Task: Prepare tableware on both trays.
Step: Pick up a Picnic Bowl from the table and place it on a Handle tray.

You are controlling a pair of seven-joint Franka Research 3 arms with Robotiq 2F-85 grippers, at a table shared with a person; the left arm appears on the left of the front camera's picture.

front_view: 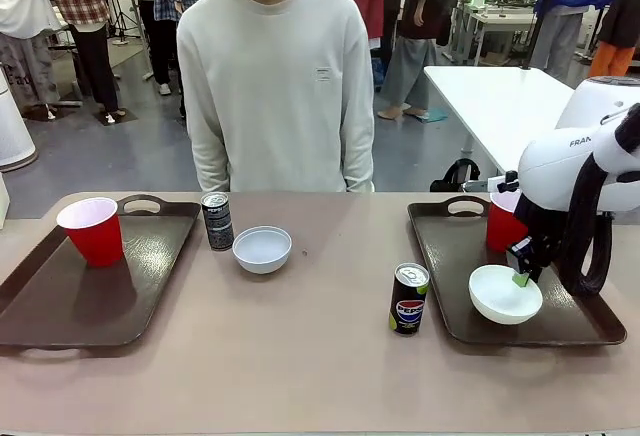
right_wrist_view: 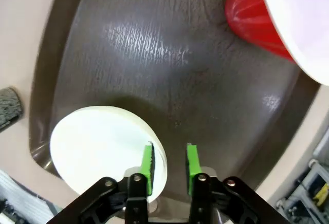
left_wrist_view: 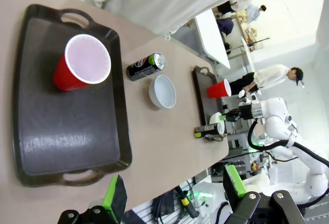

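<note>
Tableware sits partly on two dark brown trays, partly on the tan tabletop (front_view: 320, 366).

Front view: L tray (front_view: 60, 306) lies at 9 o'clock of the table. L cup (front_view: 92, 229), red w/ white inside, stands upright at that tray's 11 o'clock corner. Plain can (front_view: 217, 221), dark, stands on the tabletop at 3 o'clock from L cup, just off the tray's rim. Table bowl (front_view: 262, 249), white and round, sits on the tabletop at 4 o'clock from plain can, near but apart.

R tray (front_view: 450, 256) lies at 3 o'clock of the table. R cup (front_view: 503, 226), red, stands at its 12 o'clock edge, partly behind my R arm. Tray bowl (front_view: 497, 301), white, rests near the tray's middle, a bit toward 6 o'clock. Pepsi can (front_view: 408, 299) stands on the tabletop at 9 o'clock from tray bowl, just outside the tray's rim. A person (front_view: 275, 86) in a cream sweater stands at 12 o'clock, across the table.

R wrist view: my R gripper (right_wrist_view: 169, 152) is released. Its jaws are part-open astride tray bowl's rim, w/ one green pad (right_wrist_view: 148, 162) over the inside. The other pad is outside, w/ a strip of tray showing btwn it and the rim. In the front view it meets the bowl at 1 o'clock.

L wrist view: my L gripper (left_wrist_view: 174, 189) is released, pads wide apart, grasping nothing. It hangs clear above the table, w/ L tray toward 9 o'clock of that picture.
</note>
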